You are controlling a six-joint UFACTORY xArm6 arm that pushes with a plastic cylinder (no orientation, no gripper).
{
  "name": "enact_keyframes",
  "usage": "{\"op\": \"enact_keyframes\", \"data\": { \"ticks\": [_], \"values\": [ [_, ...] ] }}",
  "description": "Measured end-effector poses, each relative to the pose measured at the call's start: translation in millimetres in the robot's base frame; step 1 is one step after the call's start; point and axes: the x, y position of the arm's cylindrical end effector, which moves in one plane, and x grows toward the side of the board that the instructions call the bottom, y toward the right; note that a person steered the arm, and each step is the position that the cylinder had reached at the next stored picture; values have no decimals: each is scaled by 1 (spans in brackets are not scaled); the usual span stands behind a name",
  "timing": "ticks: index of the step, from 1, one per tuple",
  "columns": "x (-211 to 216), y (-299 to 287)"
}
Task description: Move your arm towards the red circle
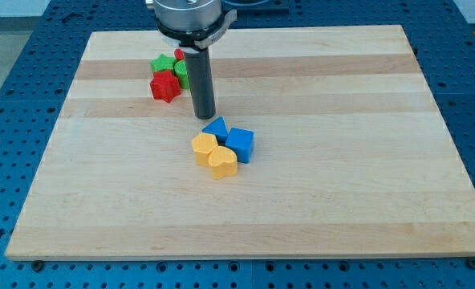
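**Just behind the blue triangle, tip beside the red cluster**

Left of the worktop's middle, my tip [204, 116] stands just right of the red star [164, 87]. Behind the rod, a red circle [180, 54] barely shows among green blocks [164, 63]. No pincer exists. Blue blocks [239, 143] and yellow blocks [205, 147] sit mid-board.

Setting: a robotics lab or test bench — not a home. Evidence: a pale, banded wooden board [302, 201] lies flat on a blue metal perforated table [13, 88] with a regular grid of mounting holes, typical of lab fixtures. A grey machined metal arm flange [188, 16] enters from the view's top — industrial hardware, plain staging.
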Motion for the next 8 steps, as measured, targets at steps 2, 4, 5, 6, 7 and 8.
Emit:
{"op": "enact_keyframes", "data": {
  "ticks": [2,4,5,6,7,8],
  "values": [
    [-29,9],
    [-58,21],
    [-73,21],
    [-76,21],
    [-76,21],
    [-91,16]
  ]
}}
